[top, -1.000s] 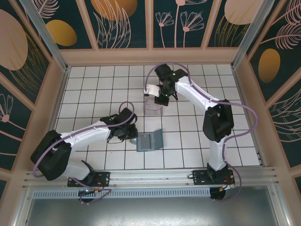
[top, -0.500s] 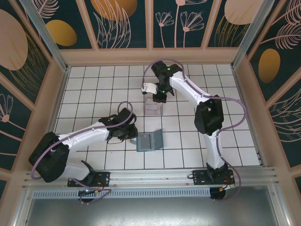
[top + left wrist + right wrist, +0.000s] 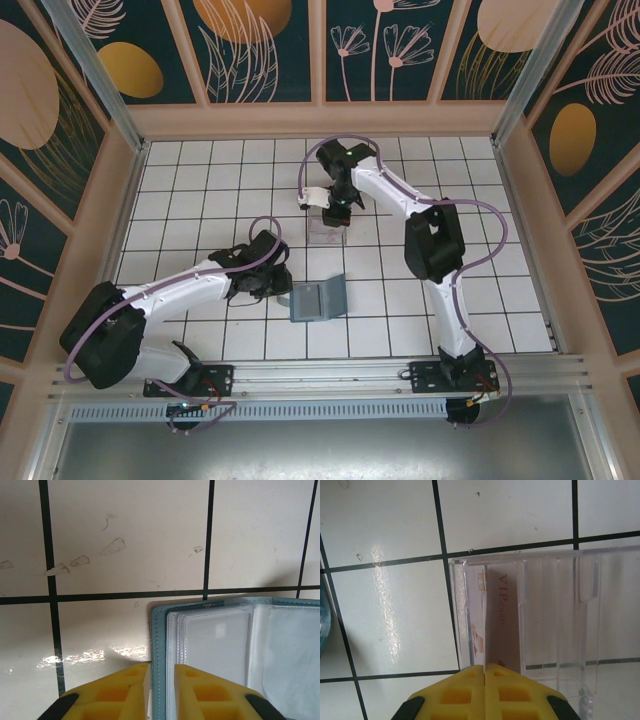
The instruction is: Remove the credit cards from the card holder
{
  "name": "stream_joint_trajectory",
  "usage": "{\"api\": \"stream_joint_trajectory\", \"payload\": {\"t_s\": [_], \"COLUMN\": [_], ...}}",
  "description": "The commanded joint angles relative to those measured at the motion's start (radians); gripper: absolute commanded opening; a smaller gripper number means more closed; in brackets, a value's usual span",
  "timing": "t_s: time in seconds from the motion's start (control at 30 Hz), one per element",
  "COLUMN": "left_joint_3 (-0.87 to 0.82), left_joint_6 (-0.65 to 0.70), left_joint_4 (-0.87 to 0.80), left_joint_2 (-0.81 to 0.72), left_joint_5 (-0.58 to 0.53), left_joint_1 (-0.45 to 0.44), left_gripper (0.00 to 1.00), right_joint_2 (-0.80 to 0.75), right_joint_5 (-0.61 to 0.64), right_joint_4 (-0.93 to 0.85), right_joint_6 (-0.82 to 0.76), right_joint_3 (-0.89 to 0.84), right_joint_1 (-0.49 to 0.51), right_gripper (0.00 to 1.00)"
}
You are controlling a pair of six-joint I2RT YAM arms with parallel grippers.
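On the tiled desk [image 3: 200, 200], the card holder [image 3: 318, 298] is laid open at the centre, its left edge under the partly open left gripper [image 3: 161, 668]. Behind it, a whitish credit card [image 3: 476, 610] is held inside the clear box [image 3: 560, 610] by the tightly closed right gripper [image 3: 485, 672].

On the counter [image 3: 200, 200], the holder [image 3: 318, 298] lies before the box [image 3: 326, 232]; a card [image 3: 490, 615] stands in the box's left slot.

The tiled floor [image 3: 200, 190] lies open far left, while the clear box [image 3: 327, 229] stands beyond the card holder [image 3: 318, 299].
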Motion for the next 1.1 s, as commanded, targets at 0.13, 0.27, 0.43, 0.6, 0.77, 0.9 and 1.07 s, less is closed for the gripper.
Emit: {"api": "stream_joint_trajectory", "payload": {"t_s": [0.13,0.27,0.43,0.6,0.77,0.9,1.07], "left_joint_3": [0.007,0.002,-0.009,-0.015,-0.016,-0.018,-0.014], "left_joint_6": [0.004,0.001,-0.006,-0.009,-0.009,-0.008,-0.006], "left_joint_4": [-0.013,-0.012,-0.005,-0.003,-0.001,0.004,0.01], "left_joint_2": [-0.013,-0.02,-0.036,-0.042,-0.044,-0.042,-0.035], "left_joint_5": [-0.017,-0.019,-0.025,-0.028,-0.028,-0.026,-0.027], "left_joint_1": [0.006,0.005,0.005,0.006,0.005,0.004,0.006], "left_gripper": [0.22,0.22,0.22,0.21,0.21,0.21,0.21], "right_joint_2": [0.035,0.036,0.036,0.033,0.029,0.019,-0.018], "right_joint_5": [-0.014,0.002,0.022,0.05,0.077,0.084,0.086], "right_joint_4": [0.003,0.013,0.034,0.049,0.062,0.07,0.113], "right_joint_6": [0.001,0.004,0.016,0.026,0.03,0.038,0.079], "right_joint_3": [0.018,0.009,0.011,0.015,0.017,0.019,-0.002], "right_joint_1": [0.018,0.022,0.022,0.024,0.024,0.025,0.029], "right_gripper": [0.0,0.02,0.15,0.19,0.21,0.23,0.24]}}
